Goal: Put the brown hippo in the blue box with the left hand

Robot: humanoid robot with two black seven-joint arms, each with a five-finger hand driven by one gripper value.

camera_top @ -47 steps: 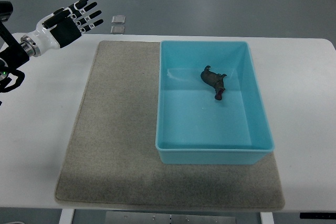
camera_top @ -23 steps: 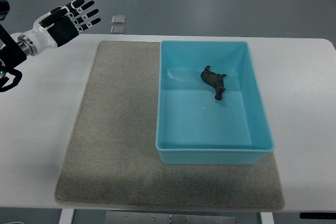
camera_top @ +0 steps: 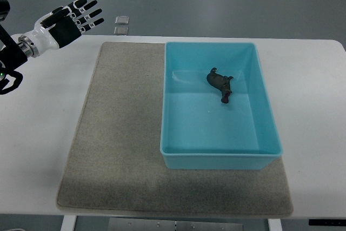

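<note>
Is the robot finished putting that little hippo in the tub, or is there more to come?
Looks finished. The brown hippo lies inside the blue box. The left hand is open, holding nothing, up by the table's far left corner. Nothing seems left to do.

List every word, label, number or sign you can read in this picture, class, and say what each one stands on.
None can be read.
The left hand has small white patches on its fingers: too small to read, if they carry print at all.
Two small grey squares on the floor past the table: no print shows.
The box, the hippo and the mat show no text.
</note>
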